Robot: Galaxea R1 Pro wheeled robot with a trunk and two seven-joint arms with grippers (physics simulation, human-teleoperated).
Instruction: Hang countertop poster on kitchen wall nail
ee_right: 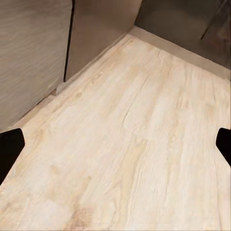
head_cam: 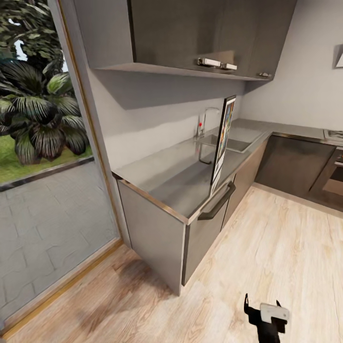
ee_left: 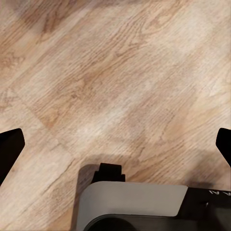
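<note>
On approach: the poster (head_cam: 222,140) stands upright at the countertop's (head_cam: 162,176) front edge; both pincers, jaws apart and empty, must reach it.

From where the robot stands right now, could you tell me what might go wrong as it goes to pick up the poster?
1. The poster stands upright near the front edge of the countertop; a clumsy touch could tip it onto the floor.
2. It shows nearly edge-on from here, so judging a grip on the thin frame may be hard.
3. A cabinet handle juts out just below it, and an arm reaching in might catch it.
</note>
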